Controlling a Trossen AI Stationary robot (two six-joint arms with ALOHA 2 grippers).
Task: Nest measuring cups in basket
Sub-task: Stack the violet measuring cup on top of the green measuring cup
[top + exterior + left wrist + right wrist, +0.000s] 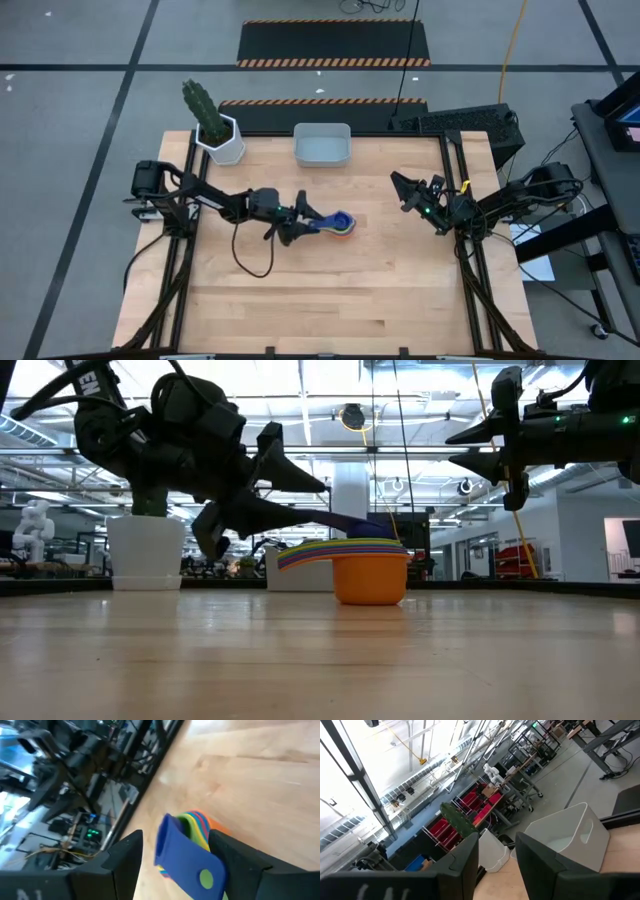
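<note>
The measuring cups (340, 224) sit stacked mid-table, orange at the bottom, their inner order hidden. The left gripper (302, 219) straddles the blue handle (187, 860), fingers parted, gripping nothing. The basket (322, 145) stands well apart at the far edge. The right gripper (408, 190) hovers partly open, empty

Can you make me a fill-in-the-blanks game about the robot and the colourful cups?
1. The nested cups sit on the ____, not in the basket.
2. The biggest cup, at the bottom of the stack, is ____.
3. The left hand has its fingers on either side of a ____ handle.
4. The pot next to the basket holds a ____.

Missing words: table; orange; blue; cactus
</note>
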